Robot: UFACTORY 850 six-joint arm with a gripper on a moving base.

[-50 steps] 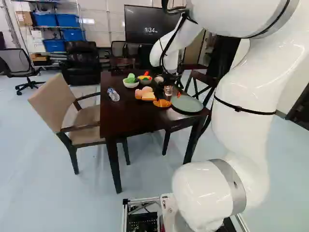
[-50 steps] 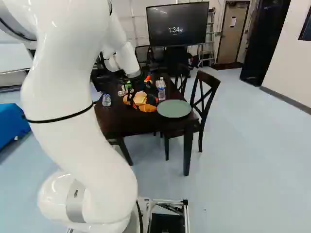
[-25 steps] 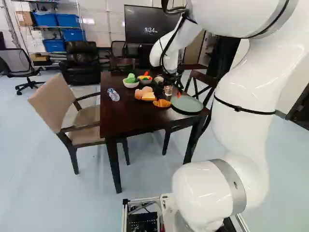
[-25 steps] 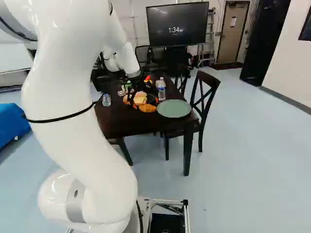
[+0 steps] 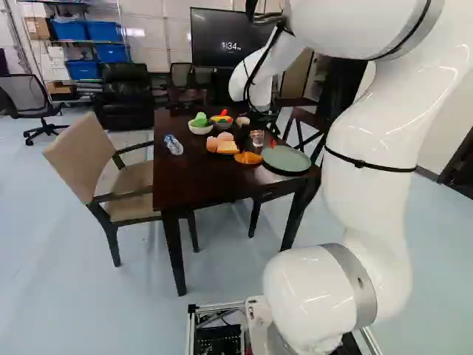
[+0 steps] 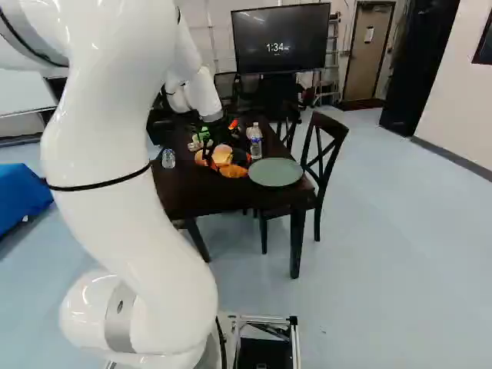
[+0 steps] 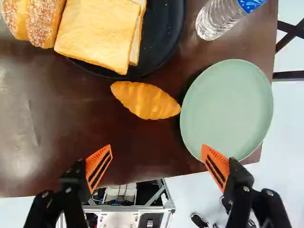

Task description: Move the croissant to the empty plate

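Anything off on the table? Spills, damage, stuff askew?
No spill or damage that I can see. Two slightly odd things: the green plate sits right at the edge of the table, and the croissant lies directly on the tabletop, between that and the black plate, not on either.

The wrist view's edge crops bottle, black plate — and seeded bread.

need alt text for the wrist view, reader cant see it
A croissant lies on a dark table between an empty green plate and a black plate holding bread slices, with a clear plastic bottle nearby. The open gripper, orange-padded, hovers short of the croissant.
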